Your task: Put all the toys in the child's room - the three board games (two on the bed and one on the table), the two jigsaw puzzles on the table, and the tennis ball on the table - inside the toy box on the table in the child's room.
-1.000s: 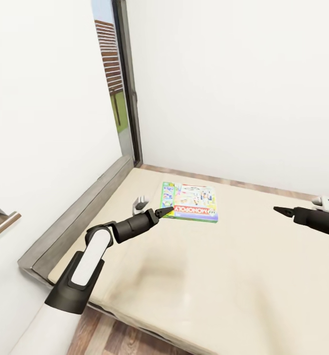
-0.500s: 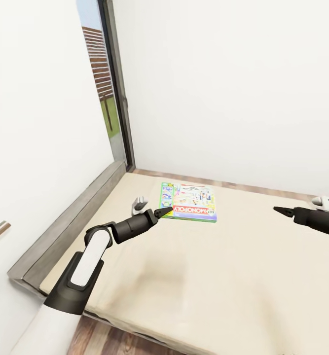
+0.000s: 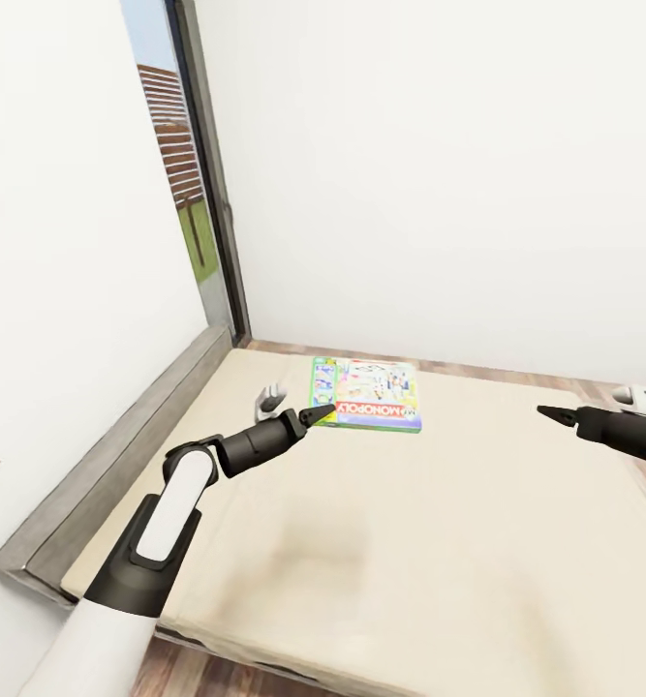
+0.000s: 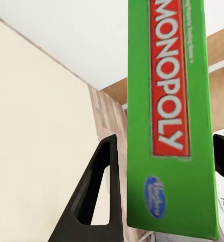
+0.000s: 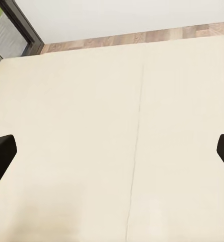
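Observation:
A green-edged white Monopoly board game (image 3: 366, 394) sits level just over the beige bed (image 3: 410, 542), near its far edge. My left gripper (image 3: 319, 414) is shut on the box's near left corner. The left wrist view has the box's green side with the red title (image 4: 169, 116) filling the gap between the two black fingers (image 4: 96, 191). My right gripper (image 3: 547, 412) hangs open over the bed's right part with nothing in it. In the right wrist view, my right gripper (image 5: 112, 151) has its fingers spread wide above bare sheet (image 5: 117, 126).
The bed's dark grey headboard (image 3: 119, 455) runs along the left wall under a tall dark-framed window (image 3: 192, 194). A white wall stands behind the bed, with a strip of wood floor (image 3: 497, 370) between them. Wood floor also shows at the bed's near edge.
The whole view has shifted: window and headboard slid left, so the camera moved. Both arms and the Monopoly box keep their places in the picture.

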